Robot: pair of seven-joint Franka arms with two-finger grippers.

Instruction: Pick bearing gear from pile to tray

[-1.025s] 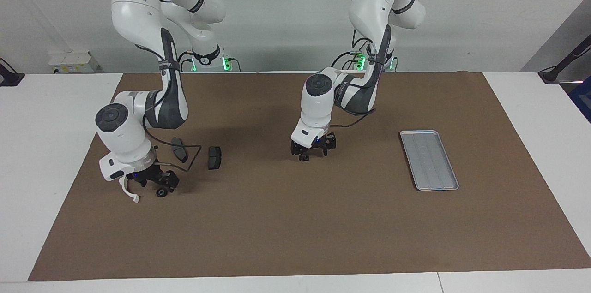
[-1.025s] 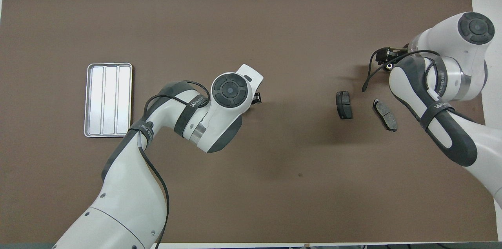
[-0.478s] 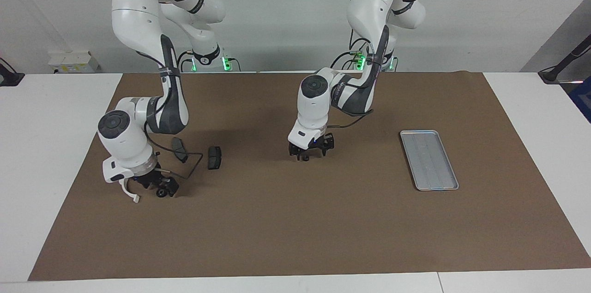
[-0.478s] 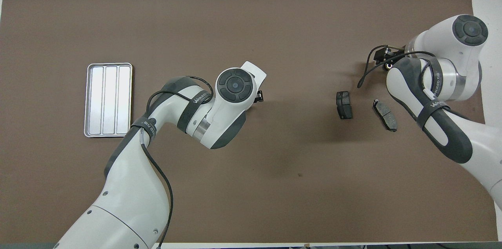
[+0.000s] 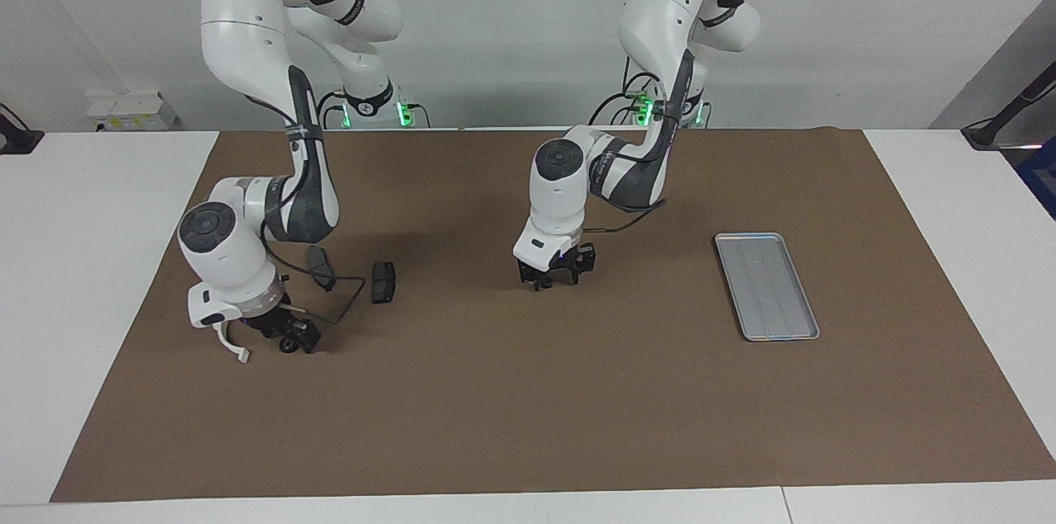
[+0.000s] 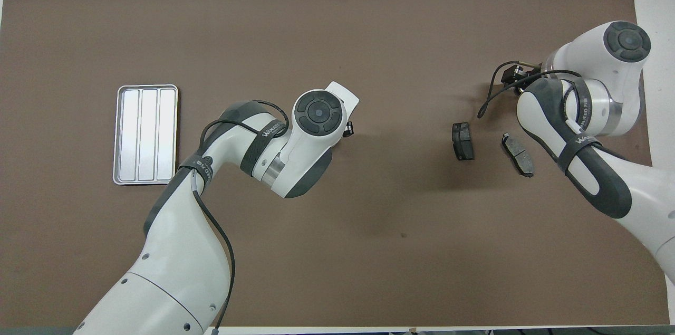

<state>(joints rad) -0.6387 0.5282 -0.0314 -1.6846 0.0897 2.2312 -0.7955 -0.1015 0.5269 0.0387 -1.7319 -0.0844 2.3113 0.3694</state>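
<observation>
The pile lies toward the right arm's end: two dark brake pads [image 5: 320, 266] [image 5: 383, 282], a white plastic arc [image 5: 233, 345] and a small black round piece [image 5: 289, 345]. My right gripper [image 5: 285, 334] is down at the mat, right at that round piece and beside the arc. Whether it grips the piece is not visible. My left gripper [image 5: 549, 275] is down on the mat's middle, between the pads and the tray [image 5: 747, 237], over another small black piece [image 5: 539, 285]. In the overhead view the left wrist hides most of the left gripper [image 6: 347, 129].
A brown mat [image 5: 528, 408] covers the table. The silver tray [image 6: 146, 87] lies toward the left arm's end with nothing in it. A black cable [image 5: 346, 293] hangs from the right wrist and loops down beside the brake pads [image 6: 462, 141].
Both hands have tipped more upright over their small black pieces while their grippers stayed at the same spots on the mat. The brake pads and tray have not moved.
</observation>
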